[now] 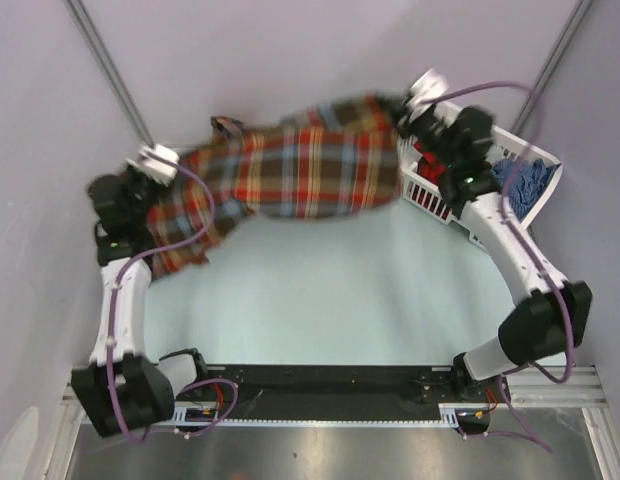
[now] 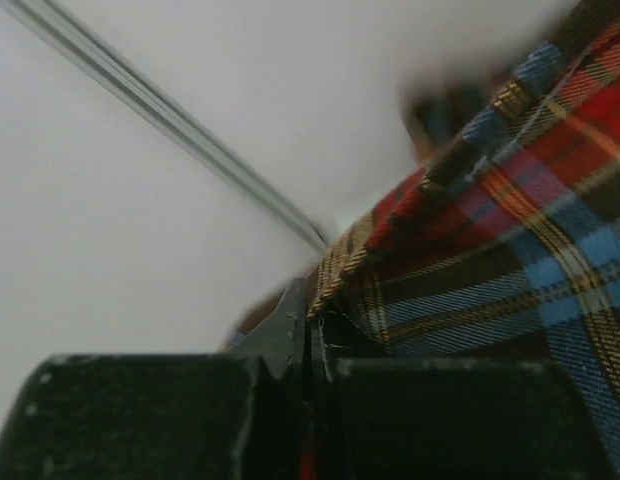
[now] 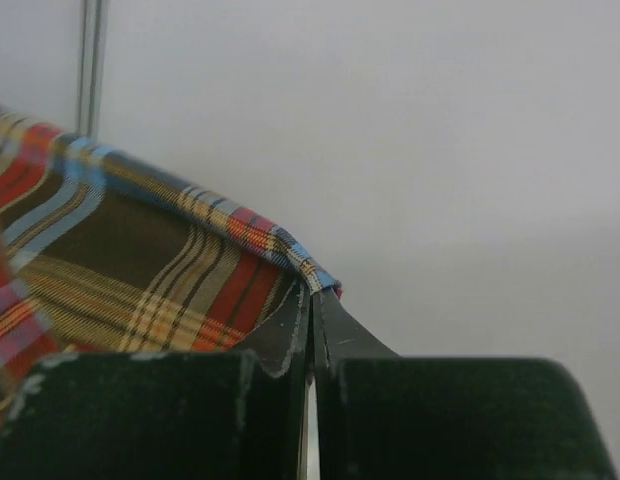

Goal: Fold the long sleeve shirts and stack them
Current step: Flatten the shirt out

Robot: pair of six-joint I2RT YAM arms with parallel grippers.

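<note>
The brown, red-orange and light-blue plaid shirt (image 1: 300,165) hangs stretched in the air across the back of the table. My left gripper (image 1: 155,170) is shut on its left end; the left wrist view shows the cloth (image 2: 490,230) pinched in the jaws (image 2: 315,300). My right gripper (image 1: 410,105) is shut on the right end; the right wrist view shows a hem corner (image 3: 140,270) clamped at the tips (image 3: 313,295). A red-and-black shirt (image 1: 427,160) and a blue checked shirt (image 1: 520,185) lie in the white basket (image 1: 430,195).
The white laundry basket stands at the back right under my right arm. Grey walls with metal rods (image 1: 110,70) close in the back and sides. The light table top (image 1: 310,290) spreads below the hanging shirt.
</note>
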